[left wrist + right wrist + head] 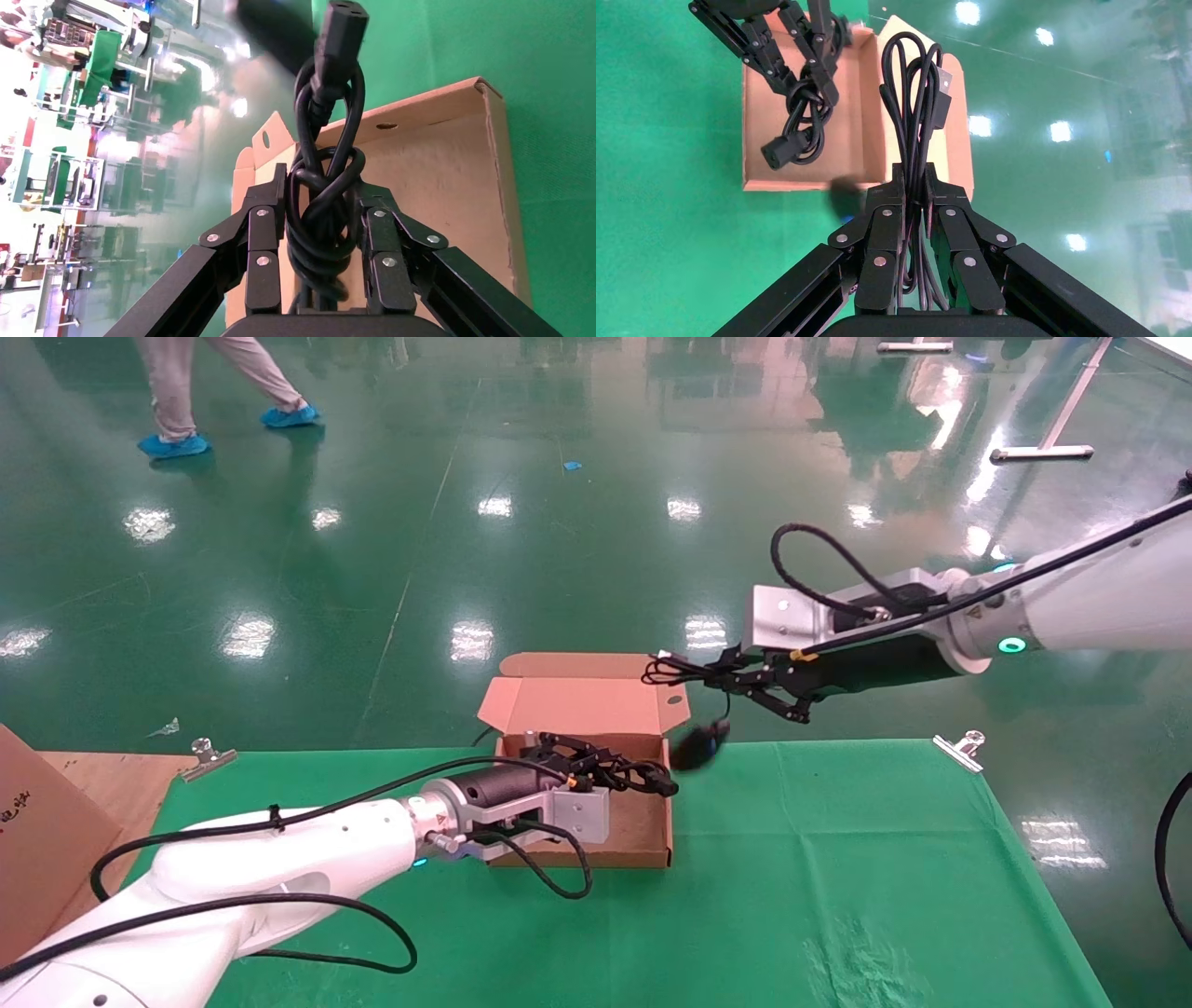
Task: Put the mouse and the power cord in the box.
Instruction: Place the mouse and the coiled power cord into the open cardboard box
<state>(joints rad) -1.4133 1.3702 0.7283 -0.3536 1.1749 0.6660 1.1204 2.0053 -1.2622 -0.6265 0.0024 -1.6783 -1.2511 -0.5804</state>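
Note:
The brown box point(643, 826) lies open on the green cloth, its lid point(577, 702) tipped back. My left gripper point(622, 773) hovers just over the box and is opening around the power cord point(325, 210), a knotted black bundle whose plug point(342, 22) sticks out past the fingertips. My right gripper point(715, 678) is in the air beside the box's far right corner, shut on the mouse's thin looped cable point(911, 105). The mouse point(700, 745) dangles below it, blurred, just outside the box's right wall. The right wrist view also shows the cord point(796, 137) over the box floor point(857, 126).
The green cloth point(838, 859) has metal clips at its back corners point(209, 756) point(964, 747). A large cardboard carton point(37, 840) stands at the table's left end. A person point(177, 393) walks on the green floor far behind.

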